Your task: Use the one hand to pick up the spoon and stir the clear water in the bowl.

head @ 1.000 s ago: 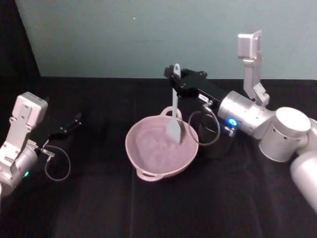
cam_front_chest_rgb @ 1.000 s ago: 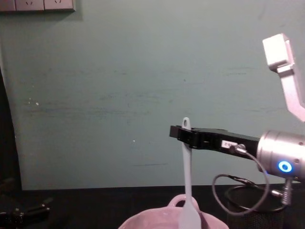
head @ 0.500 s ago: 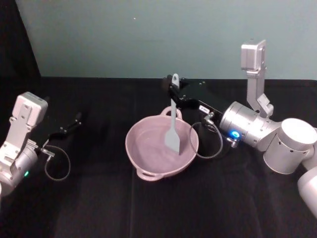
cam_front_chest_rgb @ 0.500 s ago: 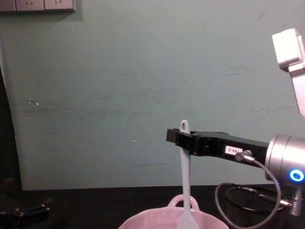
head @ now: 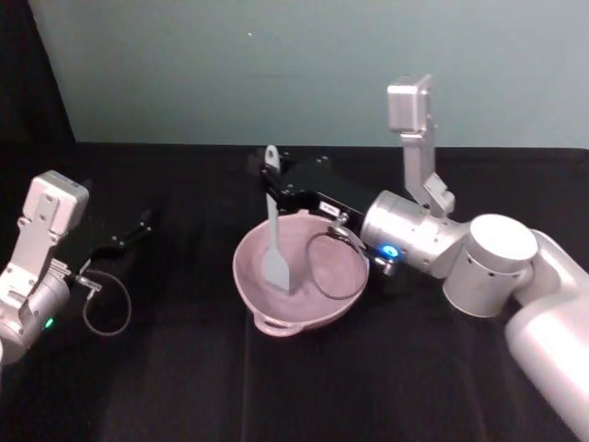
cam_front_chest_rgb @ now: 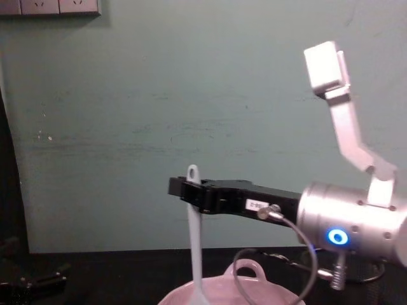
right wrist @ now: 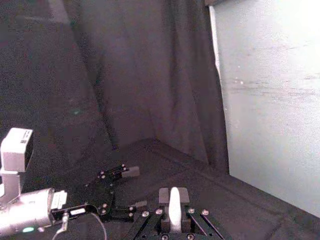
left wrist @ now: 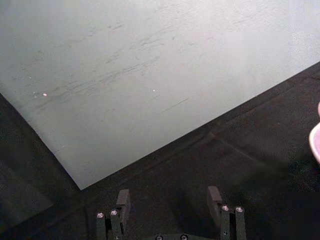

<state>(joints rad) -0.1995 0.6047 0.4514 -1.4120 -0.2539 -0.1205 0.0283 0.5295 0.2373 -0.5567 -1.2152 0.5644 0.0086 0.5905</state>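
The pale pink bowl (head: 342, 293) sits mid-table, its rim also low in the chest view (cam_front_chest_rgb: 270, 295). My right gripper (head: 271, 178) reaches over the bowl's left side, shut on the upper handle of the white spoon (head: 273, 235). The spoon hangs upright, its flat blade down inside the bowl near the left wall. The chest view shows the spoon (cam_front_chest_rgb: 194, 248) hanging straight down from the right gripper (cam_front_chest_rgb: 189, 189). In the right wrist view the handle (right wrist: 173, 202) stands between the fingers. The clear water is hard to make out against the pink. My left gripper (head: 138, 226) rests open at the far left.
The right arm's grey cable loop (head: 324, 269) hangs over the bowl's inside. Black cloth covers the table, and a pale green wall stands behind. The left wrist view shows the left gripper (left wrist: 169, 200) over bare cloth, with the bowl's edge (left wrist: 315, 142) at one side.
The right gripper has carried the spoon from the bowl's right side across to its left side, the blade staying inside the bowl. The left arm has not moved.
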